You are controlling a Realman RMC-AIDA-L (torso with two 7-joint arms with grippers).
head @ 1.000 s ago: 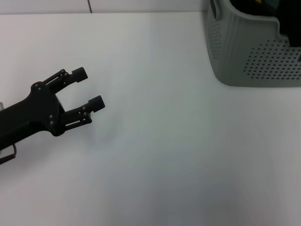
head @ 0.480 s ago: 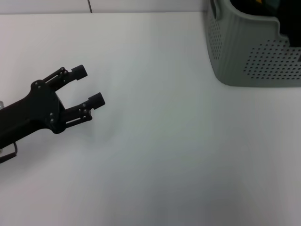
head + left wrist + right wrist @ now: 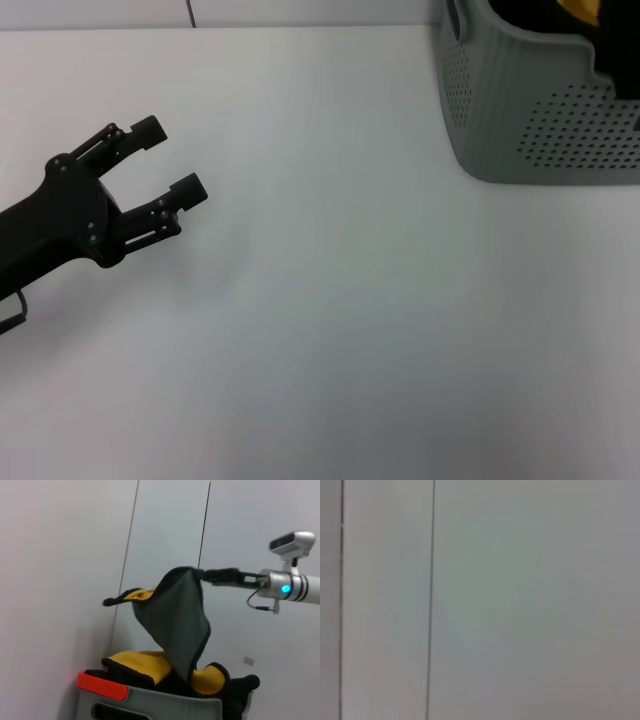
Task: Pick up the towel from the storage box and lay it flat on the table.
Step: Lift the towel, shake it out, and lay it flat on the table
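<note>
The storage box (image 3: 520, 110) stands at the table's (image 3: 350, 300) far right corner; it also shows in the left wrist view (image 3: 165, 705). In the left wrist view the towel (image 3: 180, 620) hangs, dark green face out, lifted by one corner above the box, with its yellow folds still resting inside. My right gripper (image 3: 216, 575) is shut on that raised corner. In the head view only a yellow bit of towel (image 3: 582, 8) shows above the box rim. My left gripper (image 3: 170, 158) is open and empty above the table's left side, far from the box.
A red-orange strip (image 3: 101, 686) sits on the box rim in the left wrist view. The right wrist view shows only a plain grey wall (image 3: 520, 605) with dark vertical seams. The wall stands right behind the table.
My left gripper has drawn back to the left and slightly away, still open. More yellow towel shows above the box rim at the top right.
</note>
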